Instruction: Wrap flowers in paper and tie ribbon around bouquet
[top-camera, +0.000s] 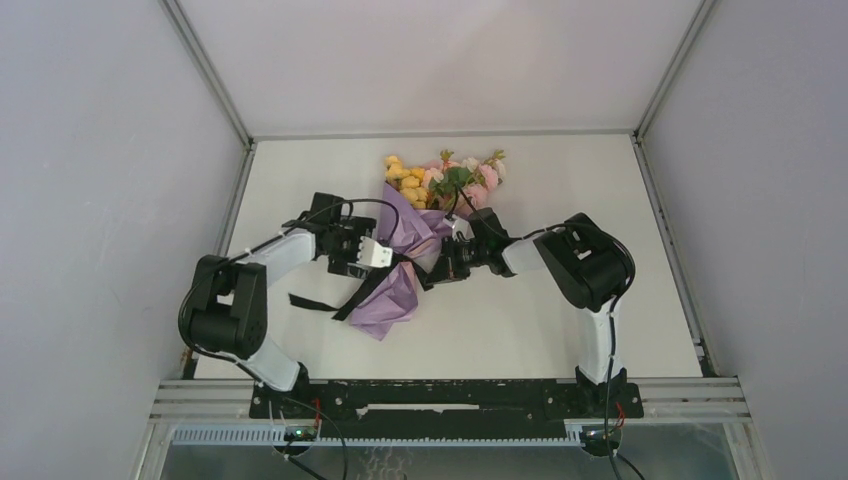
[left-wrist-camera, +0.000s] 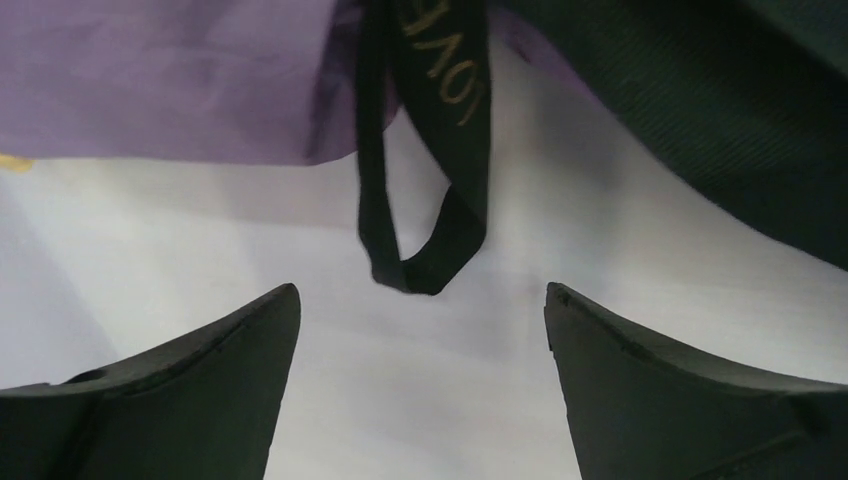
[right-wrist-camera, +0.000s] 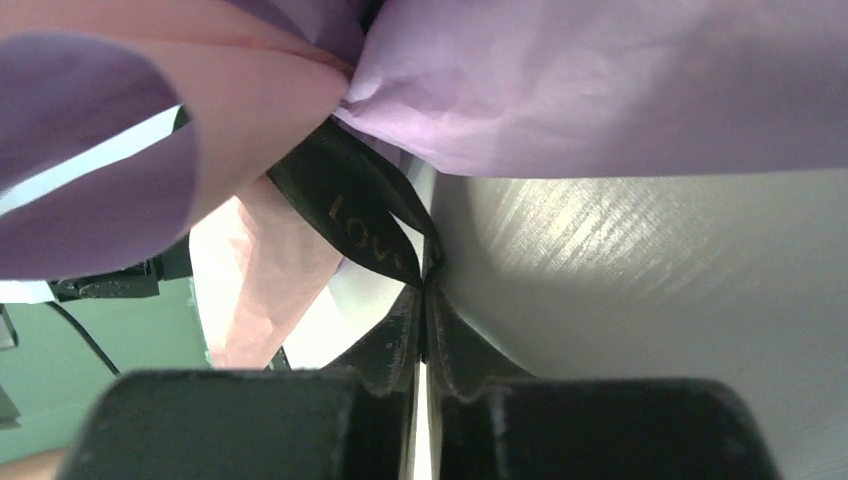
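The bouquet (top-camera: 405, 245) lies flat on the table (top-camera: 560, 330); its long axis runs from the flowers (top-camera: 445, 175) at 1 o'clock down to the flared end of the paper (top-camera: 385, 305) at 7 o'clock; the two arms meet it at the waist, the left from 9 o'clock and the right from 3 o'clock, facing each other across the narrow part.

Seen from its own wrist, the right gripper (right-wrist-camera: 425, 288) has its fingers pressed tight together with the ribbon (right-wrist-camera: 350, 200) pinched at their tips; purple and pink folds bunch just beyond, at 12 o'clock; it has hold of the ribbon and nothing else that I can see.

The left gripper (left-wrist-camera: 420, 300) is spread wide, with nothing between its fingers; a small loop of ribbon hangs down from 12 o'clock, just beyond the tips and about midway between them; the paper sits off at 11 o'clock. From above, a loose end of ribbon also trails from the waist across the table toward 8 o'clock, under the left arm.

To my eye the next move turns on that loop: it lies dead ahead of the free left gripper, which is the nearer one and the only one with nothing in it; a short push forward and a squeeze should catch it, though it is floppy and could slip aside.
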